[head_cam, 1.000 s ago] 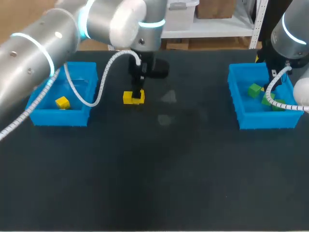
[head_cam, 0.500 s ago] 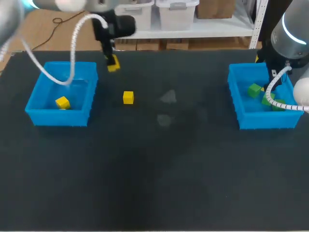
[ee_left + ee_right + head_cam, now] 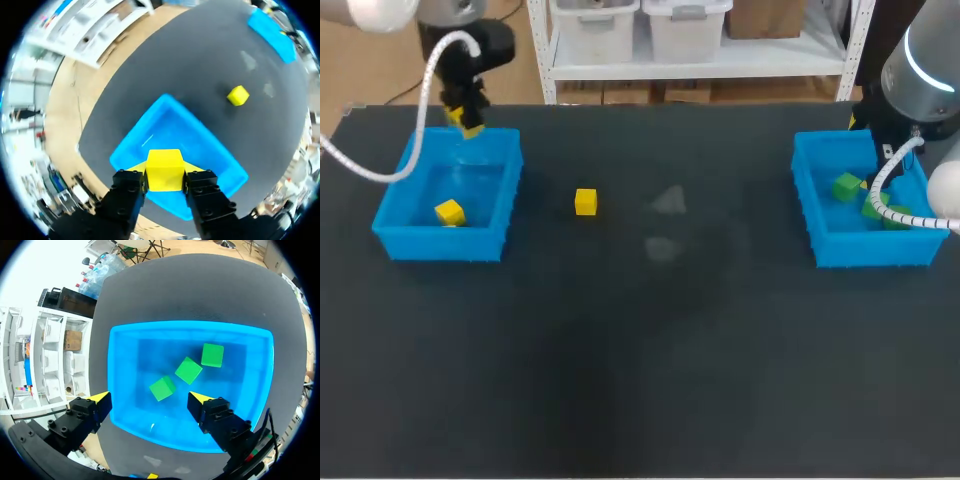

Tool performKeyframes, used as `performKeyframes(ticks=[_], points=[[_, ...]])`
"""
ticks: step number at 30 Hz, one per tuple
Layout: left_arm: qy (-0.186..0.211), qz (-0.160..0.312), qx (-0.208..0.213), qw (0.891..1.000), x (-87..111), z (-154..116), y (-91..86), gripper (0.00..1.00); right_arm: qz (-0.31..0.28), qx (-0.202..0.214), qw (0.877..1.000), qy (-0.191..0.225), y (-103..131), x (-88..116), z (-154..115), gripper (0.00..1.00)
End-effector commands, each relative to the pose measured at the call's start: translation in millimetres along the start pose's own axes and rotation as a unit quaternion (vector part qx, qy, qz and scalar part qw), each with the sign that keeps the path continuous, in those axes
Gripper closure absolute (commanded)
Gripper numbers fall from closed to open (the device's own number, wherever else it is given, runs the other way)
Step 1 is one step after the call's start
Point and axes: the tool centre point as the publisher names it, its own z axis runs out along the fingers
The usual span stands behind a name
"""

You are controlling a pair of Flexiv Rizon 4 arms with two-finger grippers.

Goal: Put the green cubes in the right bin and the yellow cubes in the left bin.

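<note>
Above the back rim of the left bin (image 3: 440, 245), my left hand (image 3: 165, 171) is closed on a yellow cube (image 3: 164, 167). Both yellow-tipped fingers press its two opposite sides. From the left wrist, the held cube hangs over that bin's blue floor, clear of the walls. From the head camera, it sits just at the far edge of the bin.

Inside the left bin a second yellow cube (image 3: 449, 212) lies on the floor, toward the front wall. A third yellow cube (image 3: 585, 202) rests on the dark bench surface outside the left bin. It is near the bin's inner wall without touching it, and lies on the side toward the right bin (image 3: 875, 250).

The right bin stands well apart from the left bin, at the opposite end of the bench. My right hand (image 3: 149, 398) hangs above it with the fingers spread wide and nothing between them. Three green cubes lie loosely together on its floor: one (image 3: 212, 354) farthest ahead of the fingers, one (image 3: 188, 370) in the middle, and one (image 3: 162, 388) nearest them. The middle cube sits just beside each of the other two. I cannot tell whether any of them touch.
</note>
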Motion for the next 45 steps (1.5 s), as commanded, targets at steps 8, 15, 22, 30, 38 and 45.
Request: performKeyframes(ticks=[8,15,22,30,38,45], points=[[-0.066,-0.013,-0.054,0.996,3.2,-5.8,-19.2,0.0,0.001,-0.003,1.0,-0.002,-2.8,0.0,-1.4,0.0],[-0.127,0.123,0.006,0.984,-37.9,-33.1,-76.9,0.0,0.001,-0.003,1.0,-0.002,-2.8,0.0,-1.4,0.0],[-0.124,0.269,0.058,0.954,-69.9,-17.0,-132.4,0.0,0.001,-0.003,1.0,-0.002,-2.8,0.0,-1.4,0.0],[-0.081,0.348,0.082,0.93,-98.6,14.2,-157.7,0.0,0.001,-0.003,1.0,-0.002,-2.8,0.0,-1.4,0.0],[-0.038,0.382,0.084,0.919,-112.9,36.4,-163.5,0.0,0.001,-0.003,1.0,-0.002,-2.8,0.0,-1.4,0.0],[-0.022,0.381,0.081,0.921,-119.5,46.5,-165.8,0.0,0.001,-0.003,1.0,-0.002,-2.8,0.0,-1.4,0.0]])
